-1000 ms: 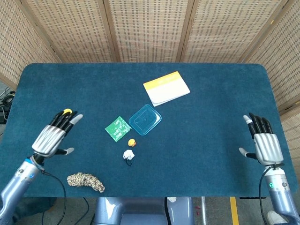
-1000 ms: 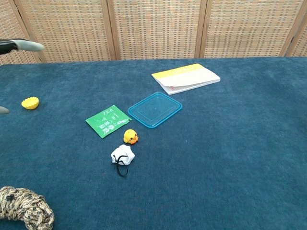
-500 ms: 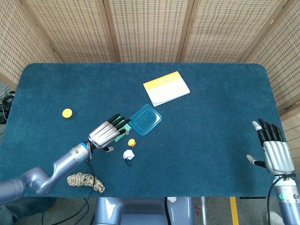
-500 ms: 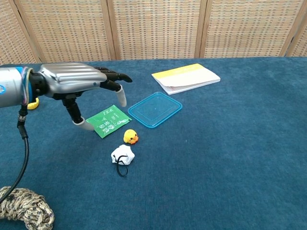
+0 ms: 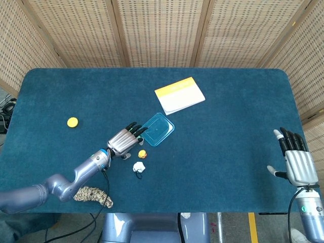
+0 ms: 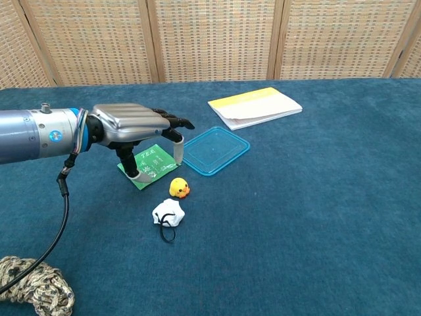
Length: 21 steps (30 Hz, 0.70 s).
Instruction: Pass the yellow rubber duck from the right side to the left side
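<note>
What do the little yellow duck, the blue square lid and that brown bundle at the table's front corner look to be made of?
The duck looks like smooth, matte rubber or soft plastic, evenly yellow. The blue lid seems thin clear-tinted plastic: the cloth shows through it. The bundle looks like coiled fibrous rope, rough and speckled tan, perhaps jute.

We log the left hand [image 6: 135, 128] above the tea packet [image 6: 152, 167]; duck [image 6: 178, 187] just before its fingertips, container lid [image 6: 215, 150] right, rope [image 6: 29, 291] near-left on counter [image 6: 316, 217].
</note>
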### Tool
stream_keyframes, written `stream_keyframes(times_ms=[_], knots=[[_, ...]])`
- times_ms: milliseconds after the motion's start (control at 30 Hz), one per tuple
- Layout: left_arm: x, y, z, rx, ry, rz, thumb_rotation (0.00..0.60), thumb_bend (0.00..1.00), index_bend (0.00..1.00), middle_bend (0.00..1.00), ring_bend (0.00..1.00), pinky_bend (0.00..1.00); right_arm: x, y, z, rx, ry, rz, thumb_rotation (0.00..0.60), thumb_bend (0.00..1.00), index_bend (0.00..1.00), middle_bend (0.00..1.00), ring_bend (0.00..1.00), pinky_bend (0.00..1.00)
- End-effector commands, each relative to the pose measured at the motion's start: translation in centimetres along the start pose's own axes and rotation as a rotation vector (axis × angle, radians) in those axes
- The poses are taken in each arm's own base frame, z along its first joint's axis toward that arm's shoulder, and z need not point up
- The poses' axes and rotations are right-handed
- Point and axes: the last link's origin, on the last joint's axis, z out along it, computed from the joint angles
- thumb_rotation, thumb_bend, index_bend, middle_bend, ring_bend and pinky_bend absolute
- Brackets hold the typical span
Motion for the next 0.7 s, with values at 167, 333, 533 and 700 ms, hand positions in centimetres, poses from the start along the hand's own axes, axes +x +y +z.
stream_keyframes(times_ms=[167,333,533,700], knots=[[-0.9,1.0,0.9,-0.019,-0.015,0.019,0.600,0.27,0.36,0.00,0.00,0.00,-0.3,-0.2,0.0,0.006,-0.004,-0.017,0.600,0.00,0.05,0.00,0.00,0.00],[-1.1,1.8,1.6,-0.028,-0.014,0.014,0.600,0.28,0.36,0.00,0.00,0.00,-0.2,-0.1,0.1,0.001,0.003,-0.010,0.600,0.00,0.05,0.00,0.00,0.00],[-1.4,2.5,2.2,-0.035,-0.008,0.040,0.600,0.29,0.39,0.00,0.00,0.00,-0.1,0.2,0.1,-0.003,0.002,-0.006,0.600,0.00,0.05,0.00,0.00,0.00],[-1.6,2.9,2.5,-0.034,-0.011,0.039,0.600,0.29,0.40,0.00,0.00,0.00,0.0,0.4,0.2,-0.006,0.004,0.001,0.600,0.00,0.06,0.00,0.00,0.00]])
